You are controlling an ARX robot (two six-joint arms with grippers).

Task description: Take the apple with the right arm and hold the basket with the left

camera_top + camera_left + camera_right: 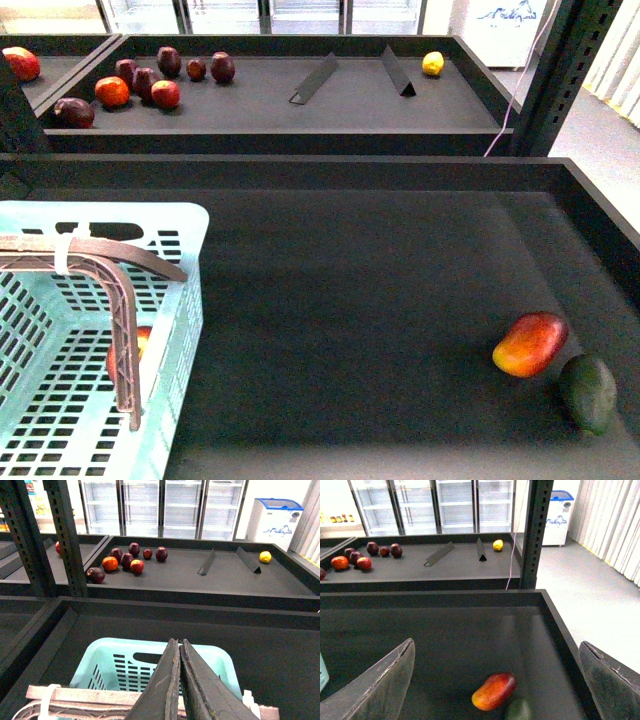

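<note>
Dark tray (380, 290): apple (140, 345) inside basket (185, 235); left hand (180, 680) clamps its handle (95, 250); right hand (495, 680) spread.

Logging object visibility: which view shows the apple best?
The front view, though only partly: the apple sits inside the basket, seen through its slotted wall behind the handle. The left wrist view shows only the basket's far end; the right wrist view shows no apple.

The light-blue slotted basket (170, 290) stands upright at the near left of the dark counter (380, 290), its grey-brown handle (115, 300) arched over it. The red-and-yellow apple (142, 345) lies inside, mostly hidden behind handle and wall.
</note>
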